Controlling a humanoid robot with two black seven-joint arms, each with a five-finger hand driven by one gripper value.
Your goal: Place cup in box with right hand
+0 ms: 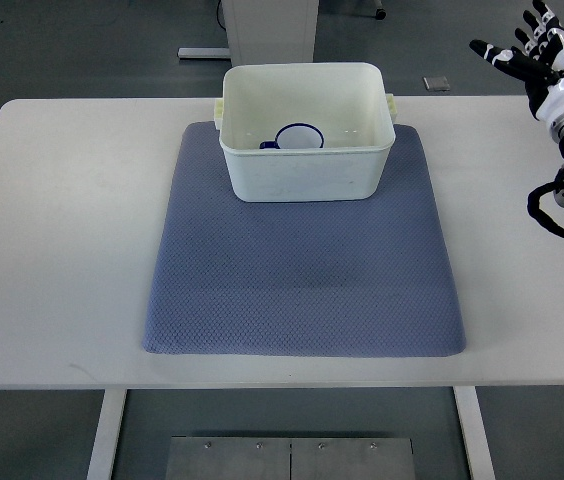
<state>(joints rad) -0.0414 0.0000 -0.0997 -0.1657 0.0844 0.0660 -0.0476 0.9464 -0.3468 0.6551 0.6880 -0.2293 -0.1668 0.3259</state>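
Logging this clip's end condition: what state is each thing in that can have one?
cup: inside the box, upright, mouth up.
box: open-topped, sitting at the mat's far edge.
mat: lying flat on the table.
right hand: raised at the upper right, fingers spread, holding nothing.
left hand: not in view.

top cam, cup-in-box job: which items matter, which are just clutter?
Job items:
cup, white with blue rim, already inside the box
box, cream plastic, on the mat
right hand, open, raised at the far right, holding nothing

Just there:
blue-grey mat
white table
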